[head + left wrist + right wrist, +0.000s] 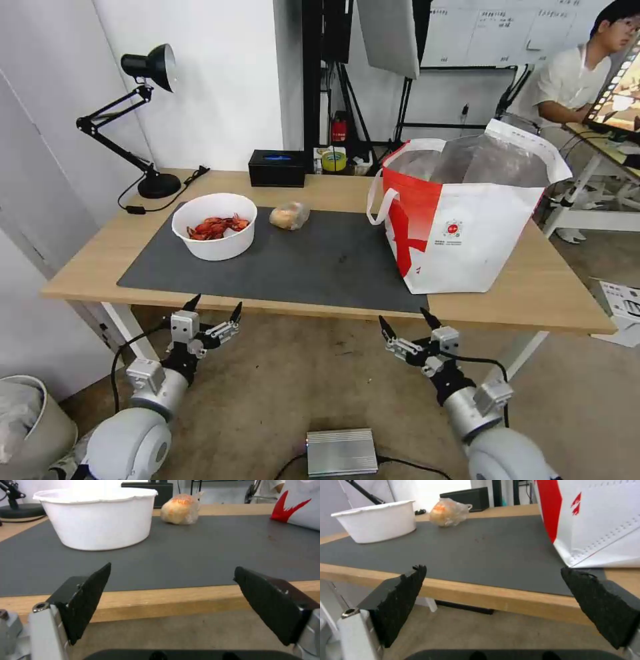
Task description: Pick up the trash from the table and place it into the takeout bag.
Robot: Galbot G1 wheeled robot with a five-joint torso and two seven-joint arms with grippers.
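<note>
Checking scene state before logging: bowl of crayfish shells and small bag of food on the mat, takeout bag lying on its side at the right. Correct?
Not quite. The takeout bag stands upright with its mouth open, as the head view shows. The bowl and small food bag are on the mat, as stated.

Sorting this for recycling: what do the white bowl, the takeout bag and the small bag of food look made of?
White bowl: looks like matte paper or thin plastic, going by its slightly wavy rolled rim; I cannot tell which.
Takeout bag: apparently white-and-red non-woven fabric, with a dotted texture on its wall, and a shiny silver foil lining.
Small bag of food: thin clear plastic film, crinkled and glossy.
</note>
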